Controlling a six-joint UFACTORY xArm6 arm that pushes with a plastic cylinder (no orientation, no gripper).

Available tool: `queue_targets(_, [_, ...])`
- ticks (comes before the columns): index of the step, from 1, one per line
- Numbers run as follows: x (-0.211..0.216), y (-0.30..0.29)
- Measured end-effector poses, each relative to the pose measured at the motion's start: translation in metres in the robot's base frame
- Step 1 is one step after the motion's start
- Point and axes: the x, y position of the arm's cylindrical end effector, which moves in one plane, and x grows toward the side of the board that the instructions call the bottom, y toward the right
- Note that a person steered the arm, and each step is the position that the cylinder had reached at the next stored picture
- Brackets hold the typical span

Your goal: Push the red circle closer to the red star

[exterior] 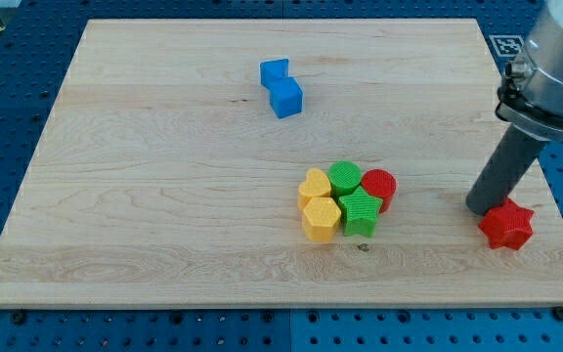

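The red circle point(380, 186) sits at the right side of a tight cluster in the lower middle of the wooden board point(164, 196). It touches the green circle point(345, 177) and the green star point(361, 212). The red star point(506, 226) lies apart near the board's lower right corner. My tip point(483, 207) stands at the red star's upper left, touching or nearly touching it. The rod rises to the view's upper right.
A yellow heart point(314, 186) and a yellow hexagon point(321, 219) form the cluster's left side. A blue triangle and a blue cube lie side by side near the top middle. The board's right edge runs just beyond the red star.
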Motion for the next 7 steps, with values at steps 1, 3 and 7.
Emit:
queue_targets(1, [-0.013, 0.003])
queue_targets(3, [-0.042, -0.067])
queue_targets(7, [-0.035, -0.15])
